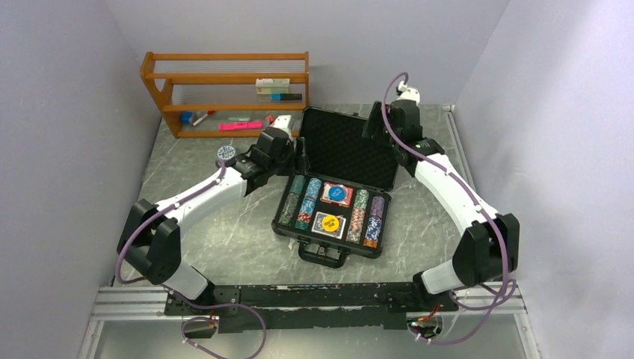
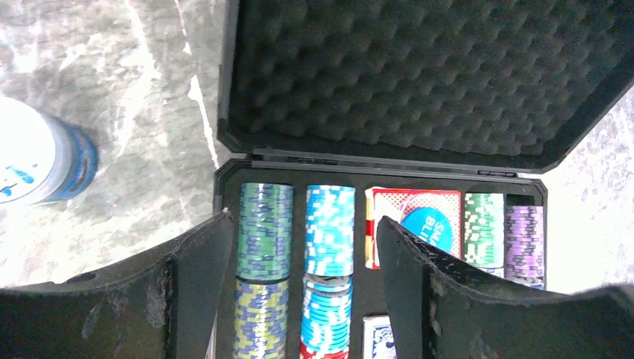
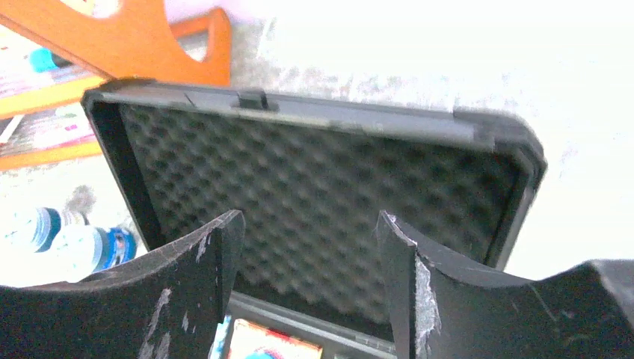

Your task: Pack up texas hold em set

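Observation:
The black briefcase (image 1: 323,254) lies open mid-table, its foam-lined lid (image 1: 348,146) standing up. Striped chip stacks (image 1: 306,202) fill its base, beside a red deck (image 1: 338,194) with a blue disc on it and a blue deck carrying the yellow dealer button (image 1: 330,222). My left gripper (image 1: 293,161) is open and empty at the case's left rear corner. In the left wrist view it (image 2: 303,224) hovers over the green and blue chip stacks (image 2: 329,228). My right gripper (image 1: 374,127) is open and empty by the lid's right edge, facing the lid foam (image 3: 314,179) in the right wrist view (image 3: 306,221).
A wooden shelf (image 1: 224,90) with small items stands at the back left. A round blue-and-white tub (image 1: 226,153) sits left of the case, also in the left wrist view (image 2: 37,161); two tubs (image 3: 90,247) show in the right wrist view. Walls close both sides.

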